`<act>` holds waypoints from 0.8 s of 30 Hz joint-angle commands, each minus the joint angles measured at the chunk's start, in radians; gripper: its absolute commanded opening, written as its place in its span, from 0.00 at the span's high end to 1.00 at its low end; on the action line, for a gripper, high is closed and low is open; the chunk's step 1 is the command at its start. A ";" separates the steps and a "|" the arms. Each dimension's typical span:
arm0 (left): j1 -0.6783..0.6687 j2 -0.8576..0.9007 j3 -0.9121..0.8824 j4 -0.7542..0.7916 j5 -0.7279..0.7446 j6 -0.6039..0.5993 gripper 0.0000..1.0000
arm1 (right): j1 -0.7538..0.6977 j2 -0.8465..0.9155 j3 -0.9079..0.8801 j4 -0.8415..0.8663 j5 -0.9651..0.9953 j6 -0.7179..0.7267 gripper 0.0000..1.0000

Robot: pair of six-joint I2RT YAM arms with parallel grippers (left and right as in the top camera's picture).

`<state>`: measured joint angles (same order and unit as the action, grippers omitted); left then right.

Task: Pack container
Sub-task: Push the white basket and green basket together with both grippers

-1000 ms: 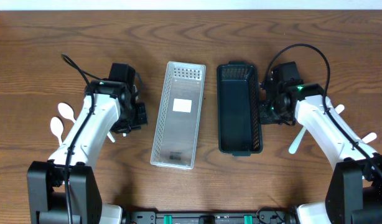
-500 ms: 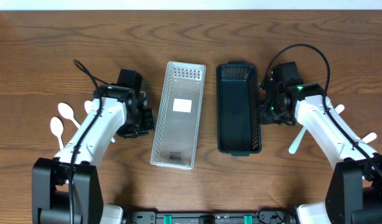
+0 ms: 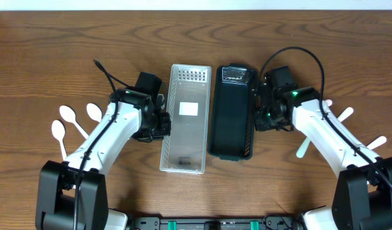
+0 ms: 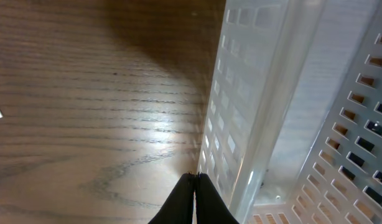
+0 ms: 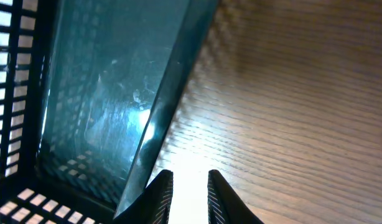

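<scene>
- Preparation seemed to be the step in hand: we judged both arms were lining up the two baskets side by side in the middle of the table (image 3: 49, 51), with nothing packed into either yet.
- Our left claw (image 4: 195, 183) was clenched with its tips pressed together and empty. It sat low over the wood just beside the left wall of the white perforated basket (image 3: 178, 148), apparently nudging it.
- Our right claw (image 5: 190, 186) was slightly parted, with bare table showing in the narrow gap. It gripped nothing and sat just beside the right wall of the dark slatted basket (image 3: 231, 121).
- The two baskets lay lengthwise, nearly touching along their long sides.
- White spoons (image 3: 68, 114) lay well apart to the left, and more white utensils (image 3: 303, 148) lay out to the right by the right arm.
- Compared with a second earlier, the white basket had slid right and the dark one left, so the gap between them had almost closed.
- The left arm had travelled right with its basket, uncovering another spoon behind it.
- Next, we reckoned, an arm would need to back off its basket, spread its claw and go out to the cutlery for a clean pick.
</scene>
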<state>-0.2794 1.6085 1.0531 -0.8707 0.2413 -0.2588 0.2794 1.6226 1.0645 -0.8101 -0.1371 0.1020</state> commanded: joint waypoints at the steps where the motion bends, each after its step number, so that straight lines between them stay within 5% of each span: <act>1: -0.008 0.008 -0.006 -0.002 0.014 -0.010 0.94 | 0.015 0.008 0.014 0.003 -0.010 -0.010 0.78; 24: -0.006 0.007 -0.006 0.092 0.053 -0.007 0.94 | 0.016 0.006 0.016 0.048 0.025 -0.048 0.73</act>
<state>-0.2832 1.6085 1.0531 -0.7944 0.2890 -0.2626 0.2794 1.6226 1.0649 -0.7723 -0.1345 0.0811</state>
